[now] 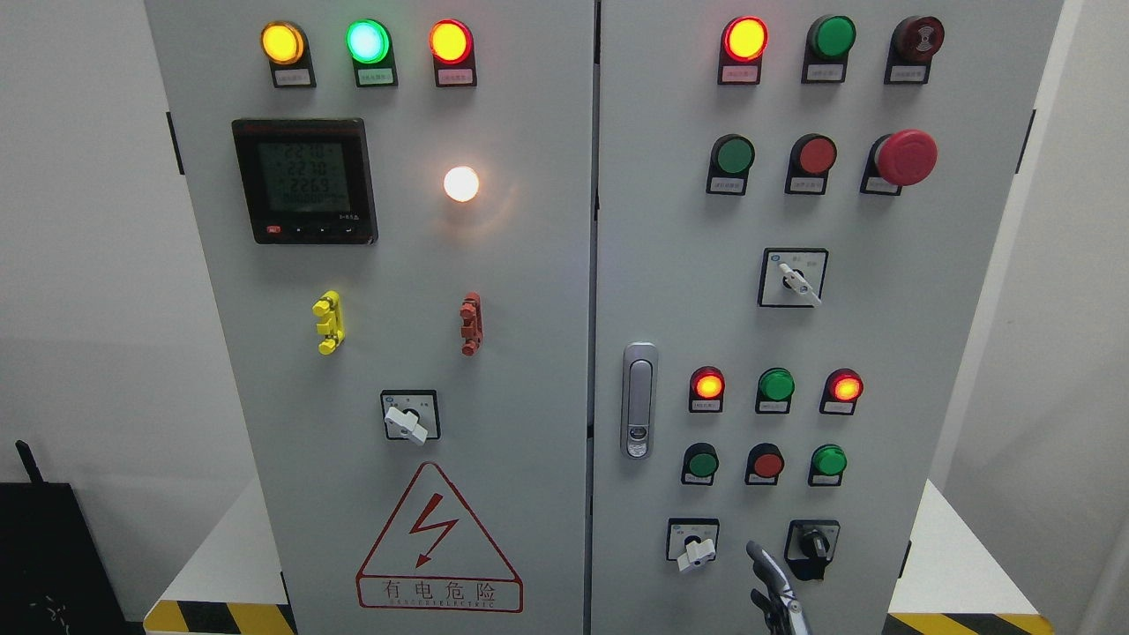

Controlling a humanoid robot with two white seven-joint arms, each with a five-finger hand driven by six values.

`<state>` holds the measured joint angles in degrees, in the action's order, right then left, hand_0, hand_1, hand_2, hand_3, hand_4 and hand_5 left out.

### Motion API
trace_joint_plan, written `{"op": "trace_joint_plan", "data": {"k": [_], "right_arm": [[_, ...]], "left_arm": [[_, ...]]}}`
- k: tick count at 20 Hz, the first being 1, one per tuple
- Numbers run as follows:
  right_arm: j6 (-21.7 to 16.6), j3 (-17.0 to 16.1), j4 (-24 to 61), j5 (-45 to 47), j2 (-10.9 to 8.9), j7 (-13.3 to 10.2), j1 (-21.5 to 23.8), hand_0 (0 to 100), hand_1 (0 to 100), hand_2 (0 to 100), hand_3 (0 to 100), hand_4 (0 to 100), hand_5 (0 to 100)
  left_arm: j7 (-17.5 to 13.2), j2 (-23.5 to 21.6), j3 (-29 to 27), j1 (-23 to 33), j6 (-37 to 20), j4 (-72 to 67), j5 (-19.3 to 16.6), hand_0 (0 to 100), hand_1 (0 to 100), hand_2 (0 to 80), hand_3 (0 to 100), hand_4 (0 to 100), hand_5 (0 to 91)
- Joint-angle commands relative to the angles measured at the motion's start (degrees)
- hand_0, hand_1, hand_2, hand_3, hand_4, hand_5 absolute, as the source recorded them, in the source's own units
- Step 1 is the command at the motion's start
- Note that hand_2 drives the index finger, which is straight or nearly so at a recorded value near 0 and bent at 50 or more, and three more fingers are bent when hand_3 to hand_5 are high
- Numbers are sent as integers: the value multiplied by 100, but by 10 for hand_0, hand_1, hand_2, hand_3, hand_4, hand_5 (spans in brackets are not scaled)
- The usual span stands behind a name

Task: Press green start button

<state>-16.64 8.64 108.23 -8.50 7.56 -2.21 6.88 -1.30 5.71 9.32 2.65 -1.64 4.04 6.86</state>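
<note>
The right hand point(776, 591) pokes up from the bottom edge, one finger raised, the rest cut off, so I cannot tell whether it is open or closed. It holds nothing I can see. The left hand is out of sight.

Several green buttons sit above it. The nearest are a dark green button point(702, 462) up and left and a brighter green one point(828, 460) up and right, with a red button point(767, 463) between them. That is the trap: a slight drift lands on red. The black knob point(812, 541) just right of the fingertip could also get knocked on the way up.

Which green one is "start" I cannot say, since the small labels are too blurred to read. The meter point(304, 181) far up-left shows something like 2269. The warning triangle point(438, 541) to the left reads 有电危险.
</note>
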Motion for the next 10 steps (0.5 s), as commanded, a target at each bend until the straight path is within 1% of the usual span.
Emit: {"op": "trace_joint_plan", "data": {"k": [1,10], "right_arm": [[11,173,5,243,-8,1,32,465,162,0,0,0,0],[2,129,13,252,-9,1,32,389,151,0,0,0,0]], "left_arm": [[-1,0,0,-2,-3,0,0,120,556,0,0,0,0],[-1,0,0,7,-3,0,0,120,556,0,0,0,0]]}}
